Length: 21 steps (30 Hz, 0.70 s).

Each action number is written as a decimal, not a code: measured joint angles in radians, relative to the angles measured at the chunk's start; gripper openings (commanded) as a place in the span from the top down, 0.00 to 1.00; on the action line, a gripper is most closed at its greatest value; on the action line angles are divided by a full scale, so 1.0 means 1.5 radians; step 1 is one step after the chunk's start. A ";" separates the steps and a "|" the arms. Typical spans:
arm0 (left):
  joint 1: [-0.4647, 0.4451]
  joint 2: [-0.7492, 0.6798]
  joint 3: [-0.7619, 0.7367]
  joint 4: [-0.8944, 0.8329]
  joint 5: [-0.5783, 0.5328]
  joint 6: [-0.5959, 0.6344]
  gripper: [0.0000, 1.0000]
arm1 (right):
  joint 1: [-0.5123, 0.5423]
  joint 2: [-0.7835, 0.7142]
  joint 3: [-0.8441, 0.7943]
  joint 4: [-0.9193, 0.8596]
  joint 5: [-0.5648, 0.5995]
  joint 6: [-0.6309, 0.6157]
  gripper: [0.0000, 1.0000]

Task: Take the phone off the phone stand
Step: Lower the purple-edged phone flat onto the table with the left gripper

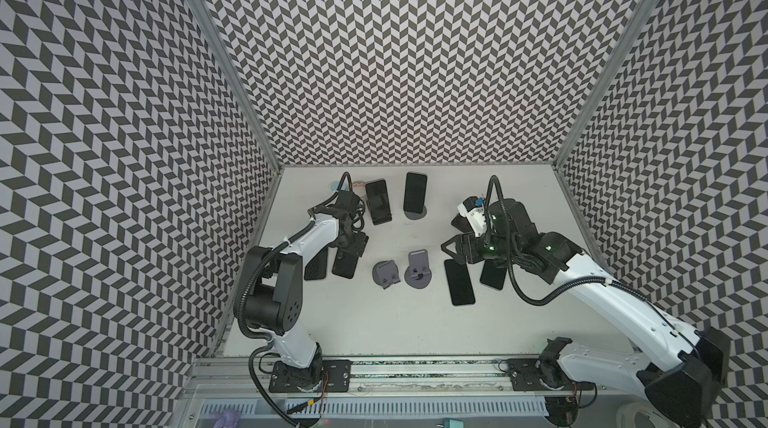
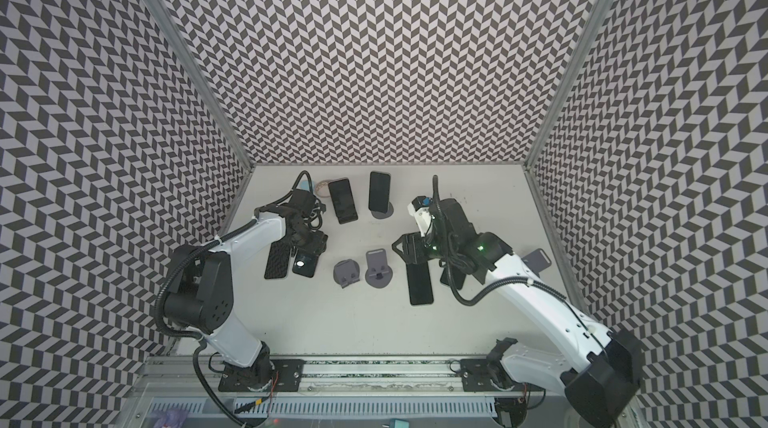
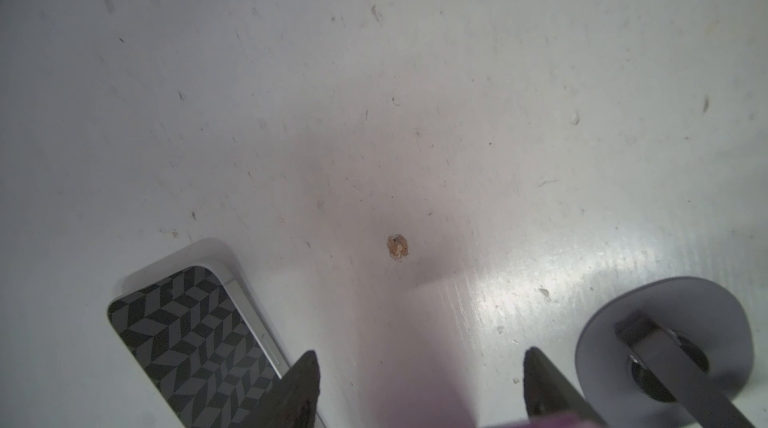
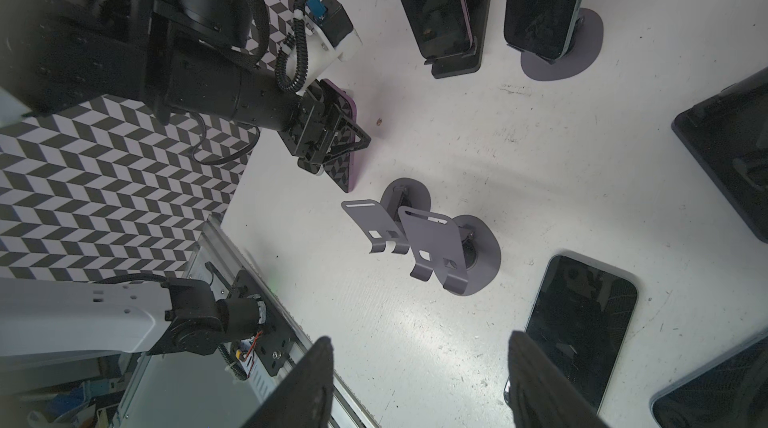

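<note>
My left gripper (image 1: 351, 253) (image 2: 309, 253) is shut on a black phone in a purple case (image 4: 343, 155), held tilted with its low end near the table. In the left wrist view only a purple sliver (image 3: 540, 421) shows between the fingers. Two empty grey phone stands (image 1: 385, 274) (image 1: 419, 274) sit mid-table just right of it. At the back, a phone (image 1: 378, 201) leans on a black stand and another phone (image 1: 415, 197) on a grey round stand (image 1: 417, 213). My right gripper (image 1: 455, 249) (image 4: 419, 363) hangs open and empty above the table.
A phone (image 1: 316, 274) (image 3: 187, 342) lies flat left of the held one. Two phones (image 1: 459, 282) (image 1: 492, 276) lie flat under the right arm. Another grey stand (image 2: 538, 263) stands near the right wall. A black stand (image 4: 727, 147) is close to the right gripper.
</note>
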 measured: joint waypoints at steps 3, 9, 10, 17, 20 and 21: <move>0.000 0.006 0.005 -0.004 0.000 0.002 0.47 | 0.000 0.007 0.002 -0.001 0.000 -0.001 0.35; -0.003 0.013 0.008 -0.004 0.000 0.002 0.47 | 0.000 0.011 0.006 0.000 0.000 -0.002 0.35; -0.005 0.015 0.009 -0.004 0.000 0.002 0.47 | 0.000 0.011 0.007 0.000 0.000 -0.002 0.35; -0.010 0.032 0.018 -0.004 0.000 0.002 0.47 | 0.000 0.010 0.007 0.005 0.000 -0.004 0.35; -0.010 0.036 0.021 -0.005 0.000 0.002 0.47 | 0.000 0.010 0.007 0.005 0.000 -0.006 0.35; -0.010 0.039 0.022 -0.005 -0.001 0.003 0.47 | 0.000 0.010 0.007 0.005 0.000 -0.006 0.35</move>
